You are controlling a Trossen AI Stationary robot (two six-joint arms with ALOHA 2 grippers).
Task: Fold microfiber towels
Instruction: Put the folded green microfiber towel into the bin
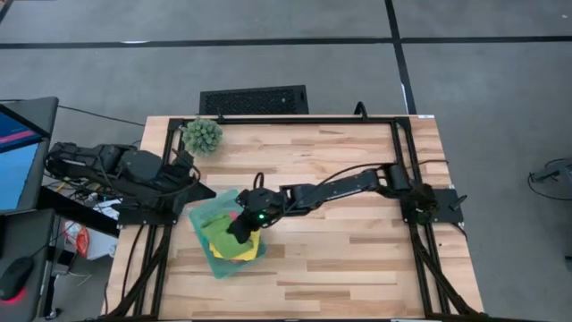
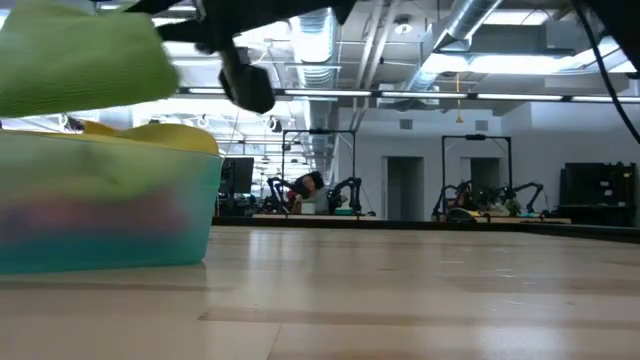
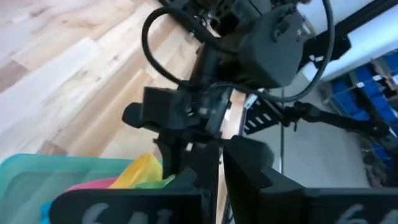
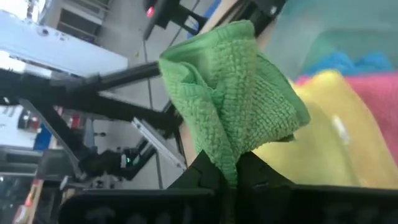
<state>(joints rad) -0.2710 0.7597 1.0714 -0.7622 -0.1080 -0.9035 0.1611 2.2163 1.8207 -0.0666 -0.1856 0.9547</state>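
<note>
Tray (image 1: 207, 259) holds yellow towel (image 1: 234, 249); right gripper (image 4: 231, 177) pinches green towel (image 4: 230, 112) above; left gripper (image 3: 214, 180) closed.

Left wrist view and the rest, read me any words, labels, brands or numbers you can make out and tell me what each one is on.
No text can be read for certain in any view.
Left gripper: pale raised marks on its dark body, too blurred to read.
Monitor beside the table: blue and pink screen, nothing legible.
Teal tray, green towel, yellow towel: no label or print shows.
</note>
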